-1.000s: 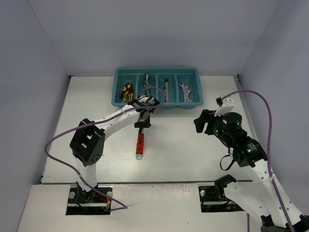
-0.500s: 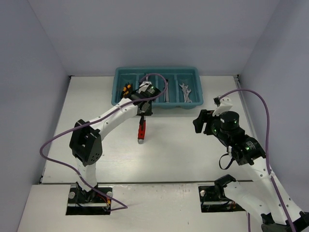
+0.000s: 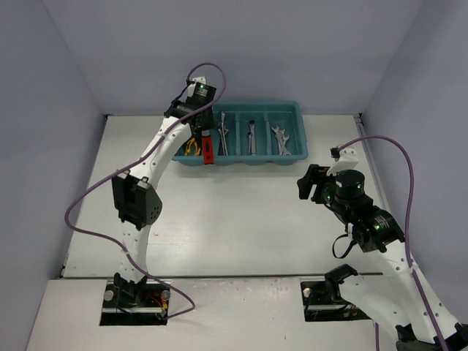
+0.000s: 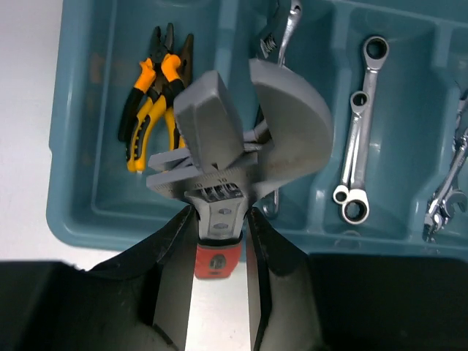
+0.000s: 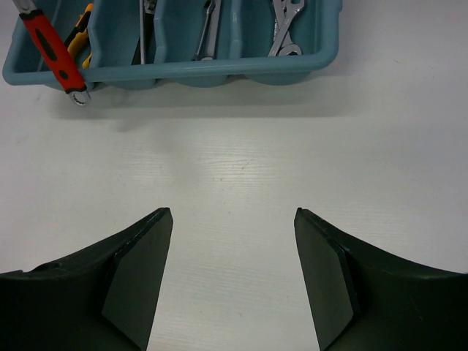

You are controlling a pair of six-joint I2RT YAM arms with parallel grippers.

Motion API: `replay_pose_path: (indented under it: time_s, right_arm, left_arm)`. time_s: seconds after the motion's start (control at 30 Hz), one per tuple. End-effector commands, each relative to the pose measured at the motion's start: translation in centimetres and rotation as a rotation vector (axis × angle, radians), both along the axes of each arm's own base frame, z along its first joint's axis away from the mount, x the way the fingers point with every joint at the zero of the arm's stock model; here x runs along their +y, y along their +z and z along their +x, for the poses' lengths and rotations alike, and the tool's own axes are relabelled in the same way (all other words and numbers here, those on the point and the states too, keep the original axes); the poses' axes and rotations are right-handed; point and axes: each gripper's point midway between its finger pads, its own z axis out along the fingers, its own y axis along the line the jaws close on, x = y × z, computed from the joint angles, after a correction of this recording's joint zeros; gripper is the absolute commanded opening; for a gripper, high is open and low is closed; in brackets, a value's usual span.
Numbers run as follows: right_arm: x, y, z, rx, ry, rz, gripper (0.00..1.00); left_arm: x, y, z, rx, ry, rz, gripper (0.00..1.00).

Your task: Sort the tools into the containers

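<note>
My left gripper [image 3: 206, 134] [image 4: 219, 216] is shut on a red-handled adjustable wrench [image 4: 238, 139], gripped just below its silver head. The red handle [image 3: 208, 149] [image 5: 47, 44] hangs over the front wall of the teal tray [image 3: 241, 104], between its first and second compartments. Yellow and orange pliers [image 4: 150, 95] lie in the leftmost compartment. Silver spanners [image 4: 358, 146] [image 3: 280, 139] lie in the compartments to the right. A silver wrench [image 4: 281, 36] shows in the second compartment, partly hidden by the held wrench. My right gripper [image 3: 306, 183] [image 5: 232, 213] hovers open over bare table, right of centre, nothing between its fingers.
The tray's front wall [image 5: 219, 72] stands at the far side of the white table [image 3: 241, 219]. Grey walls close in the left, back and right sides. A purple cable [image 3: 88, 205] loops beside the left arm.
The left arm has lifted the red-handled wrench off the table and carried it away from me, up over the tray's left front. The right arm has barely moved.
</note>
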Motion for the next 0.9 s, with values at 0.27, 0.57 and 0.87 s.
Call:
replay_pose_path:
  time_s: [0.27,0.57,0.87]
  right_arm:
    - [-0.5,1.7,1.5,-0.027,-0.097,0.039,0.65]
    - [-0.1,0.5,1.7,0.021,-0.110,0.055,0.65]
    - [0.1,0.3,1.6,0.048,-0.102,0.056,0.65]
  left_arm:
    - [-2.7,5.9,9.5,-0.308,-0.150,-0.209,0.00]
    - [-5.1,2.5,12.0,-0.355,-0.217,-0.247,0.00]
    - [-4.9,2.1,13.2,-0.386,-0.184,-0.272,0.00]
